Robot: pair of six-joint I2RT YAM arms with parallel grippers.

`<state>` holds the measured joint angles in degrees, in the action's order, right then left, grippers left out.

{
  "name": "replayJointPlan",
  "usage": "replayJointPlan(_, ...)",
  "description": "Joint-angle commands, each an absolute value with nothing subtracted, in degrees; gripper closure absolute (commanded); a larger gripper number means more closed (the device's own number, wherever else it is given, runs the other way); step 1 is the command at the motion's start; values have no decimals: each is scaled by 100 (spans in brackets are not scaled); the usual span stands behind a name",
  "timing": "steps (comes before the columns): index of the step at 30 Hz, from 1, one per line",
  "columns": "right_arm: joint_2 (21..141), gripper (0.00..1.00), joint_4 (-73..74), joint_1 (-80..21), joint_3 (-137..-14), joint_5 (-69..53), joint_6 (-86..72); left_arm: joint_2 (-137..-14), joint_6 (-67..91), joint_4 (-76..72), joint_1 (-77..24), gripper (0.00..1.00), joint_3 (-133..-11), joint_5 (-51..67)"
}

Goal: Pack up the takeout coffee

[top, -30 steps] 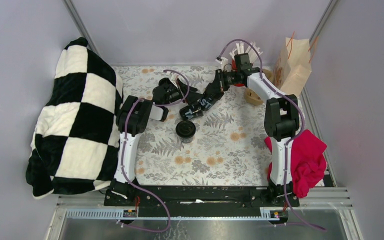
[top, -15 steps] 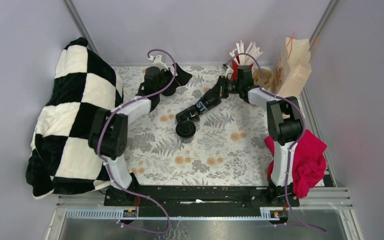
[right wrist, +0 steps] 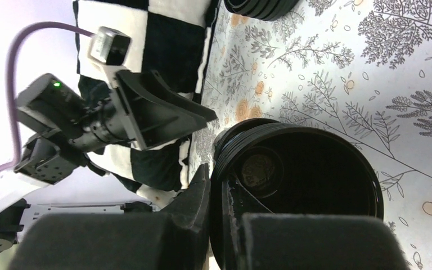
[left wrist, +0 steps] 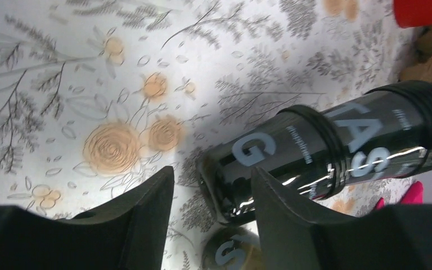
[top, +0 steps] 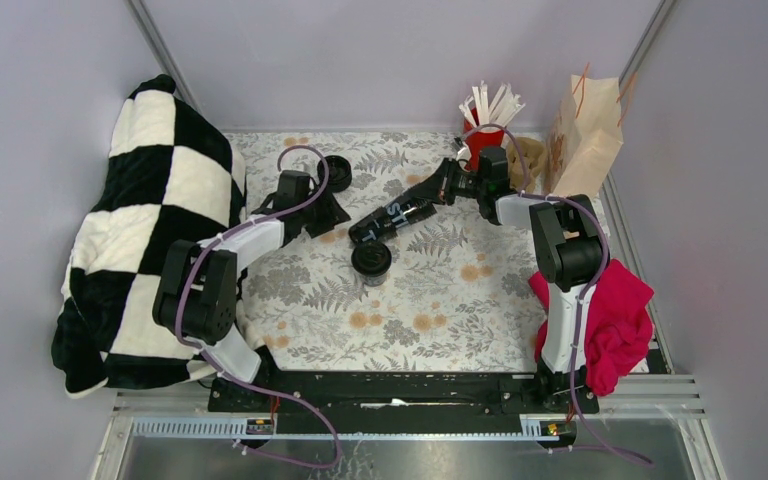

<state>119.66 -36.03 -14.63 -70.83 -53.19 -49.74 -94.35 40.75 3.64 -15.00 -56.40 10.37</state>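
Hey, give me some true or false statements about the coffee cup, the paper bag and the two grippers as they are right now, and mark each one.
1. The right gripper grips a black flask by one end. True.
2. The coffee cup sits inside the paper bag. False: it stands on the table near the middle, well apart from the bag at the far right.
3. The left gripper is shut on the coffee cup. False: its jaws are open and hold nothing.
4. A red cup of white sticks stands at the far edge, left of the paper bag. True.
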Motion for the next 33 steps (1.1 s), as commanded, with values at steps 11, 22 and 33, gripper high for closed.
replayJointPlan(11, 11935, 100, -4169, -1705, -7242, -5498, -5346, -10634, 5635, -1942, -1384, 52, -5386, 2969)
replayJointPlan(22, 11202, 100, 1080, -2256, -8890, -3532, -1616, -11476, 6318, -2642, -1795, 54, -6320, 2867)
replayJointPlan(33, 11038, 99, 253, -2163, -8268, -3831, -2216, -10490, 4690, 49, -1439, 10, -6584, 1628)
